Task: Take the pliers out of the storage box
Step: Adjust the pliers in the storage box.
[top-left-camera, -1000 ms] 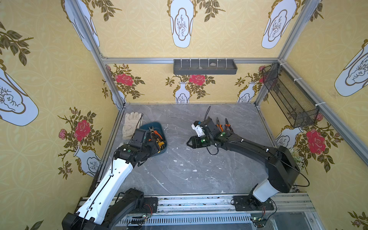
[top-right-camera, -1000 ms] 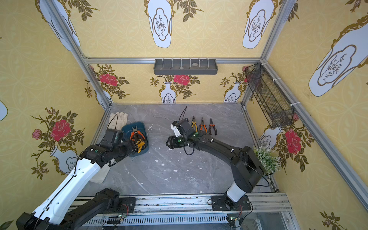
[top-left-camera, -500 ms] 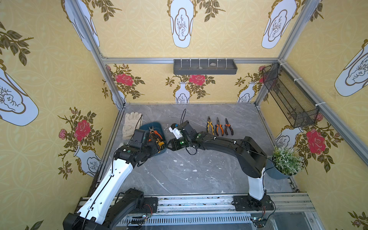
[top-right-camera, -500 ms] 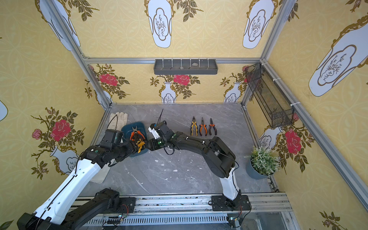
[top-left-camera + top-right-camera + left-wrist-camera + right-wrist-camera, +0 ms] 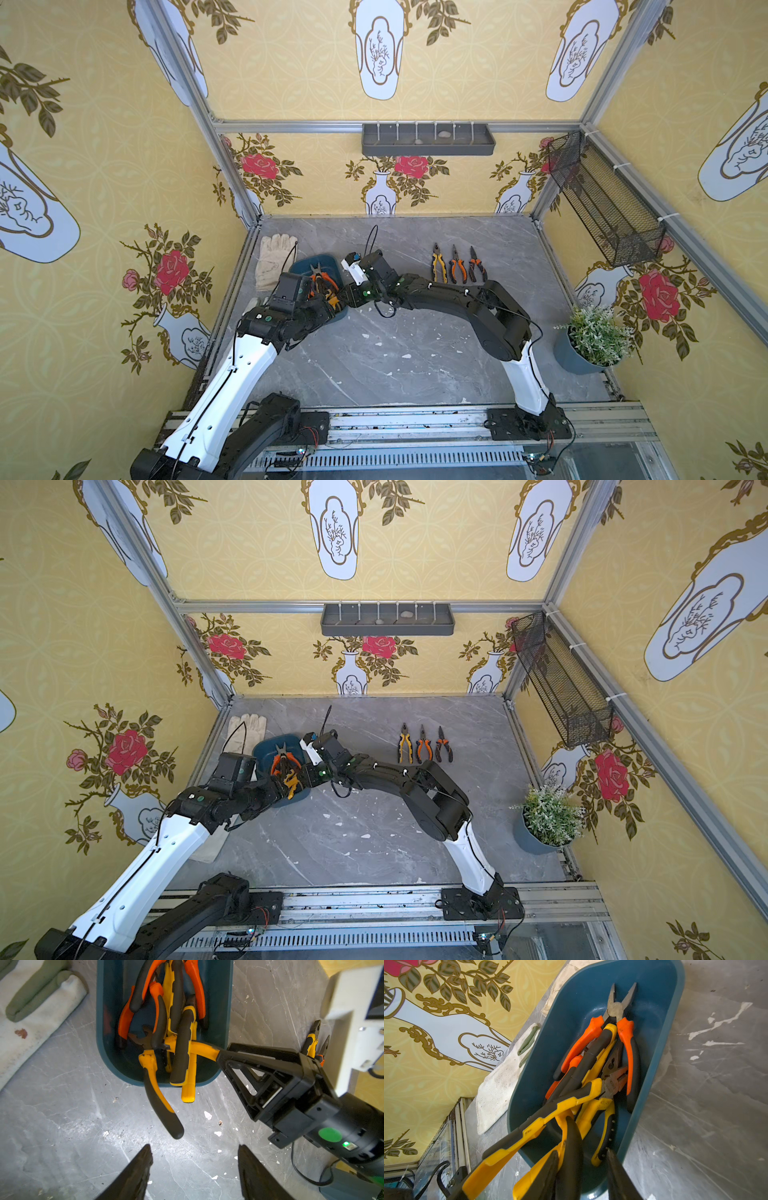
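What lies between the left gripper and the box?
In the left wrist view, mostly bare table; handles of two pliers overhang the box rim toward the left gripper.

yellow wallpaper (image 5: 291, 83) with red roses and white vases stood on three sides of me, held in aluminium posts (image 5: 617, 62). the floor (image 5: 415, 357) was grey and marble-patterned, scuffed with white flecks. a grey divided tray (image 5: 428, 149) hung on the back wall, and a black wire mesh basket (image 5: 602, 203) on the wall to my right. the light was even and bright.
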Robot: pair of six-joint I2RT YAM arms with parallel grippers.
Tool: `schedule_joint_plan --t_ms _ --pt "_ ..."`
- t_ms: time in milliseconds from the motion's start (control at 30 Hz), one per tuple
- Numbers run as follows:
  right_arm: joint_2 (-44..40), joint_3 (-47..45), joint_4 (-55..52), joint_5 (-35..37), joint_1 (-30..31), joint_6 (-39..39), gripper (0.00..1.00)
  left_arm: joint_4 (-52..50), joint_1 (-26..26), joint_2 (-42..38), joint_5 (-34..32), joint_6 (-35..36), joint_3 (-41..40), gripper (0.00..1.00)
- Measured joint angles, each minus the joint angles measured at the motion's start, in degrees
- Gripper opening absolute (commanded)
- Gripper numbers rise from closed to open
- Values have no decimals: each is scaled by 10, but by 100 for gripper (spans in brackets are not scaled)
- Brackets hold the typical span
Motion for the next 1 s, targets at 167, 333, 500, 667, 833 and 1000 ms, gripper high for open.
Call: schedule_joint_plan --t_ms 167,333,500,667,833,1000 --pt "0 2 2 -3 1 -1 15 0 2 0 0 3 -3 67" --pt "-11 -10 3 4 9 -1 10 0 2 -2 0 3 -10 67" --pt "-38 -16 -13 25 26 -2 3 0 3 -14 0 3 -15 67" --pt "-63 -14 -17 38 37 -3 2 -20 3 -24 -17 3 2 68" --pt "-90 -12 -30 49 37 -7 0 -49 3 -34 -47 11 38 69" --pt "-105 -4 -30 56 35 -15 0 -61 3 -45 -61 14 58 69"
